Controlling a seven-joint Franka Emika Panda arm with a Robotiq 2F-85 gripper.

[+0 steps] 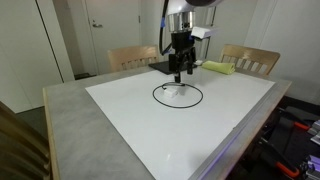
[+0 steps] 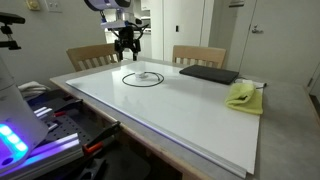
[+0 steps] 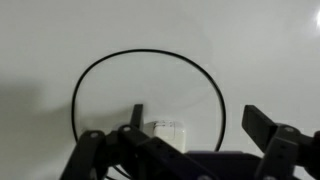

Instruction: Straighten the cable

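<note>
On the white sheet that covers most of the bench, the cable lies curled into a single closed, nearly round loop. The claw hangs directly above it. It is spread wide, holds nothing and sits clear of the cord. In the wrist view the cable sweeps as a thin black arc across the pale surface. Its lower part drops behind the claw, whose dark, blocky fingers stand on either side of it. The tip of a claw finger and a small white, opaque block show inside the ring. In an exterior view the cable reads as a flattened oval just below the claw. The cord is very thin, matt black and limp, lying flat on the sheet. The sheet is smooth, slightly glossy and rectangular, while the bench edge around it is a mottled grey, stone-like slab. Well apart from the loop lie a flat black rectangular pad and a crumpled yellow-green cloth. Two wooden chairs with curved backs stand at the far side of the bench.
</note>
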